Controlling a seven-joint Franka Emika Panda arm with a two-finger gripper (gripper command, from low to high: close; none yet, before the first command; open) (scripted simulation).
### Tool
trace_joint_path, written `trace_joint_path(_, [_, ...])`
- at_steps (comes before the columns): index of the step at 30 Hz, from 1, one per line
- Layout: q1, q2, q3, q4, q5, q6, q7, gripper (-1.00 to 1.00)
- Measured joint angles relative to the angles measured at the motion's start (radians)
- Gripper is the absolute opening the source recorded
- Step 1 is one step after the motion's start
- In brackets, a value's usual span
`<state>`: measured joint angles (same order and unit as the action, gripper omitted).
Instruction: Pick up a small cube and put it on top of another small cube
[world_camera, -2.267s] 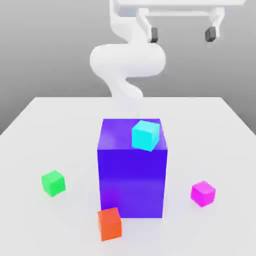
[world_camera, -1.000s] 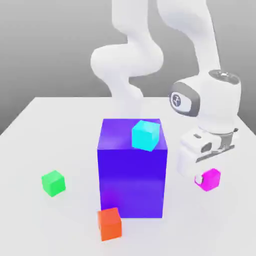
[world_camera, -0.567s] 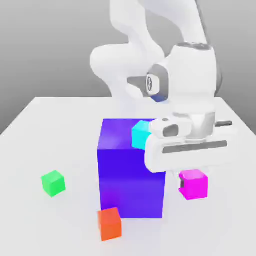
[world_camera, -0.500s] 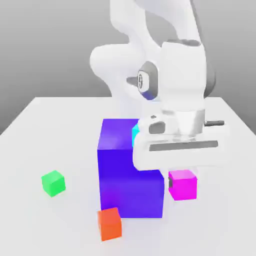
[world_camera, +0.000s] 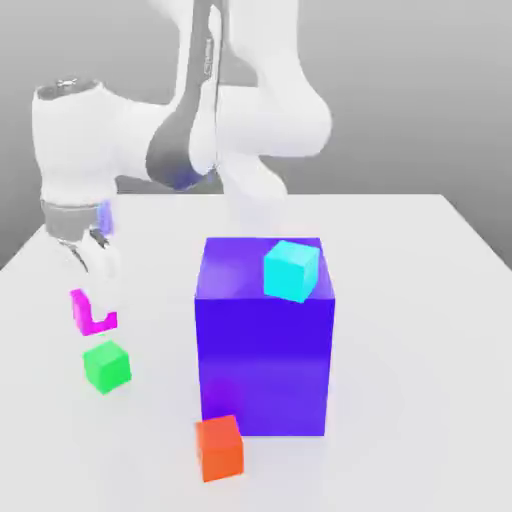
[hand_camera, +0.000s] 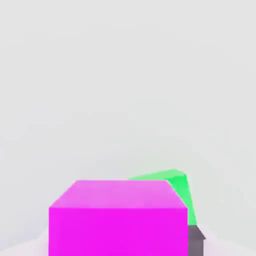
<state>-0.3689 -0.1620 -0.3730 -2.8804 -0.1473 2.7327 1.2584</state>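
The small magenta cube (world_camera: 79, 308) hangs in the air on the exterior view's left, partly covered by the white fingers. My gripper (world_camera: 93, 298) is shut on it. Just below it the small green cube (world_camera: 106, 366) rests on the table, with a narrow gap between the two. In the hand view the magenta cube (hand_camera: 118, 217) is close up between the jaws. The green cube (hand_camera: 176, 186) peeks out from behind it, and one dark finger pad (hand_camera: 196, 241) shows beside the held cube.
A big blue-violet block (world_camera: 265, 345) stands mid-table with a small cyan cube (world_camera: 291, 270) on its top. A small orange-red cube (world_camera: 219, 447) lies at its near corner. The white table (world_camera: 420, 300) reaches to the exterior view's right.
The arm has swung from the right of the blue block across to the left. It carried the magenta cube along, and the cube now hangs over the green one.
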Motion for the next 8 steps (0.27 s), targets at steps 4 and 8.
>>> trace_joint_path(4, [0.028, 0.144, 0.001, 0.001, 0.134, 0.131, -0.091, -1.0])
trace_joint_path(8, [0.026, 0.211, 0.029, 0.005, 0.229, 0.189, -0.157, 1.0])
